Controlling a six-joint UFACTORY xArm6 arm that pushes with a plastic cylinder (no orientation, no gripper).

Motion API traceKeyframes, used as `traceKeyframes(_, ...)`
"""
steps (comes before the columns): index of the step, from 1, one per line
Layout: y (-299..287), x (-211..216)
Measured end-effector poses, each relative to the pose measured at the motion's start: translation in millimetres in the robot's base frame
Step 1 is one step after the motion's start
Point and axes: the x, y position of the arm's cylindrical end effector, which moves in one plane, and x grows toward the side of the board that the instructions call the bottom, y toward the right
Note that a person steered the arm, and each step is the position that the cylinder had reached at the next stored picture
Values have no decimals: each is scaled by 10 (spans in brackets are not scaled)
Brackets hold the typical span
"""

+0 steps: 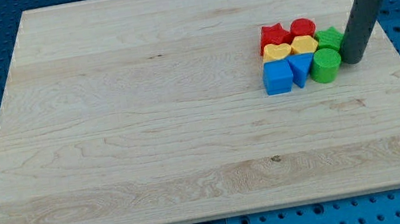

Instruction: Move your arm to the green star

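Standing at the view's right, the dark rod comes down so that my tip (pixel 355 60) rests on the wooden worktop (pixel 147 137), just right of the green star (pixel 329 37). The star sits at the right edge of a tight cluster: red star (pixel 274 34), red cylinder (pixel 302 28), yellow heart (pixel 277 52), yellow block (pixel 304 45), blue cube (pixel 276 77), blue triangle (pixel 300 69), green cylinder (pixel 326 64). The rod carries no jaws. No readable writing shows anywhere.

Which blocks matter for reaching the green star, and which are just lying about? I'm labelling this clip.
Job: green star; my tip, just to its right.
Lying about: red star; red cylinder; yellow heart; yellow block; blue cube; blue triangle; green cylinder.
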Motion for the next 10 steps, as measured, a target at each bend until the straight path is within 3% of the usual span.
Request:
traceKeyframes(3,410,-173)
traceKeyframes(6,270,-654)
traceKeyframes(10,26,-682)
